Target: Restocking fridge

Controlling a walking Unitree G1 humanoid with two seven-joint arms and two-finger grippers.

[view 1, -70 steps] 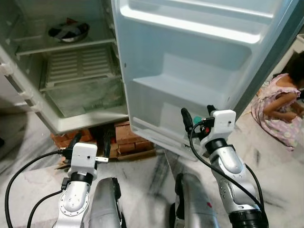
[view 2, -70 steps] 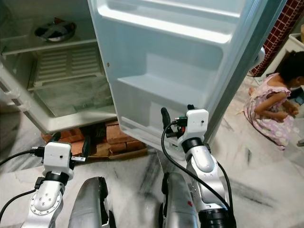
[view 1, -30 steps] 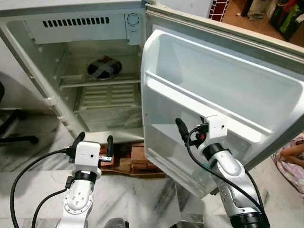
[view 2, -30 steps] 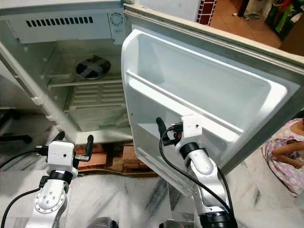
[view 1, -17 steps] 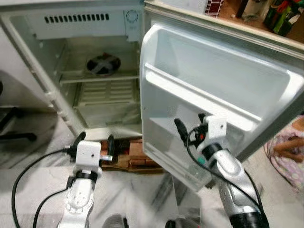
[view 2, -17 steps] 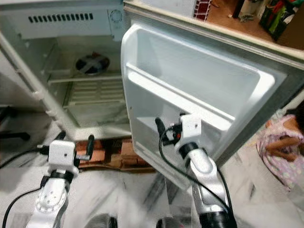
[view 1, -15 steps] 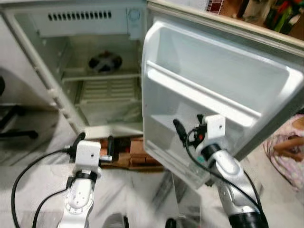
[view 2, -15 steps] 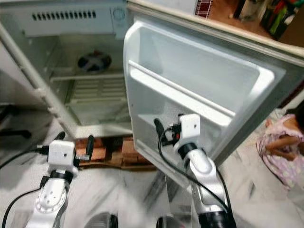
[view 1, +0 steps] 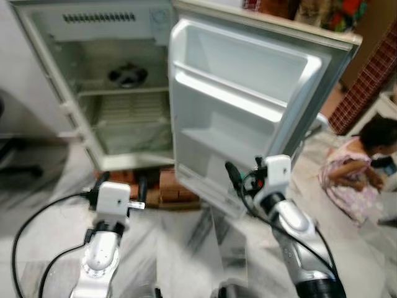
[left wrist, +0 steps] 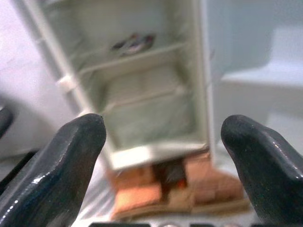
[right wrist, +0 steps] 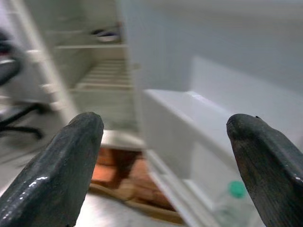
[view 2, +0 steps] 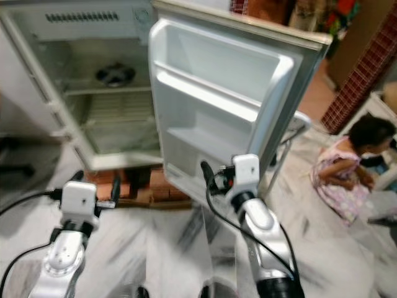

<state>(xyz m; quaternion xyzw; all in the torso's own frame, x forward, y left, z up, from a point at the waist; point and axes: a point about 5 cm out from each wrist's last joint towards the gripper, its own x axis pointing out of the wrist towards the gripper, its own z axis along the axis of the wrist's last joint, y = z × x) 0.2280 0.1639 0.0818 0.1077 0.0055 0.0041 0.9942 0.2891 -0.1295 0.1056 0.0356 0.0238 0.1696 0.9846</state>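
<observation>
Where right wrist view looks, green-capped bottle (right wrist: 230,204), door shelf (right wrist: 189,118)

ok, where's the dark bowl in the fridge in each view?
Left eye view: bowl on the upper shelf, upper left of picture.
Right eye view: upper left too, same shelf.
Left wrist view: blurred, on that shelf.
Right wrist view: small and blurred, beside the door's edge.
Shared landmark: the bricks under the fridge.

Marble floor (view 1: 49,230), red brick wall (view 1: 366,81) behind.
</observation>
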